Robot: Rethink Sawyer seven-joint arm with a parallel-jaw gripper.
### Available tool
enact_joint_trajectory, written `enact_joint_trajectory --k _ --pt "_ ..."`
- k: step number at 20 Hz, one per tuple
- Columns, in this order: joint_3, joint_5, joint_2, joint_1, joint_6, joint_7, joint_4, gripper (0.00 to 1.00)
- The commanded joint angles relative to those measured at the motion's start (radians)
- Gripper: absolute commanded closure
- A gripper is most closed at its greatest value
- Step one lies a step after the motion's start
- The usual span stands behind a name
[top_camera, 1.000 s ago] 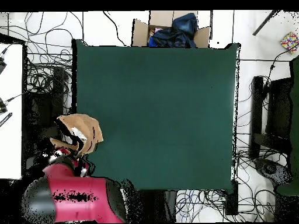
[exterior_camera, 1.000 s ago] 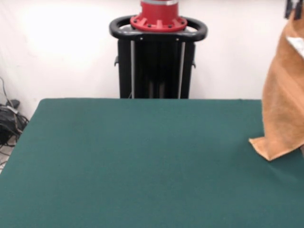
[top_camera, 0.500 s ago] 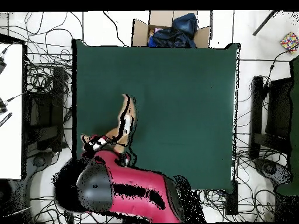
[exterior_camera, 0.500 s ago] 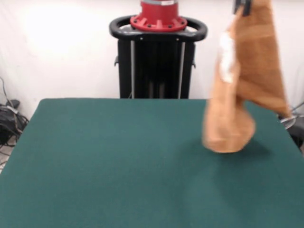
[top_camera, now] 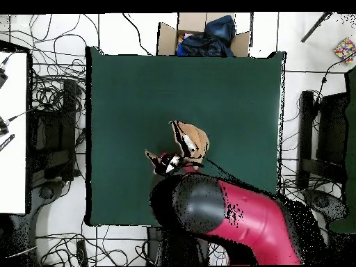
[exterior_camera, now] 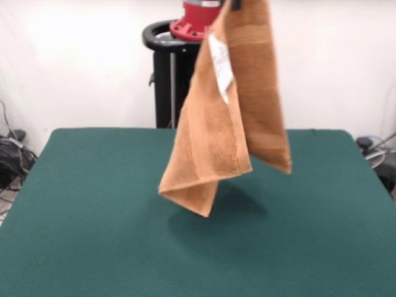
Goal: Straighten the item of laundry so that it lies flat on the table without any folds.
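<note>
- White wall and cable clutter frame a large dark green felt-topped table [exterior_camera: 93, 235], bare except for the cloth's shadow.
- An orange-tan terry-cloth towel [exterior_camera: 232, 117] with a small white label [exterior_camera: 221, 59] hangs in folds above the table's middle, clear of the felt.
- Its top edge runs out of the front view; the overhead view shows the red and black arm [top_camera: 229, 219] over it. The gripper is clamped and holds the towel up.
- Risk: lowered straight down, the doubled layers would likely land stacked, keeping their folds.
</note>
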Motion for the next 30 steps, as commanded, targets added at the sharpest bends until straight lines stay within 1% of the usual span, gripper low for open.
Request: enact_joint_trajectory --k 1,3,10,14,17,20,24,30 --pt "0.208 -0.021 0.155 -0.117 -0.069 -0.316 -0.016 1.00" --pt "0.230 -0.022 0.179 -0.140 -0.084 -0.342 -0.022 1.00" --pt "0.256 -0.044 0.202 -0.173 -0.090 -0.368 -0.041 1.00" --pt "0.301 -0.043 0.219 -0.224 -0.107 -0.408 -0.025 1.00" --pt "0.333 -0.055 0.212 -0.269 -0.076 -0.446 -0.039 1.00" --pt "0.360 -0.077 0.220 -0.323 -0.020 -0.491 -0.091 1.00" --pt "0.405 -0.130 0.281 -0.381 0.026 -0.524 -0.188 1.00" --pt "0.472 -0.190 0.337 -0.458 0.070 -0.549 -0.264 1.00"
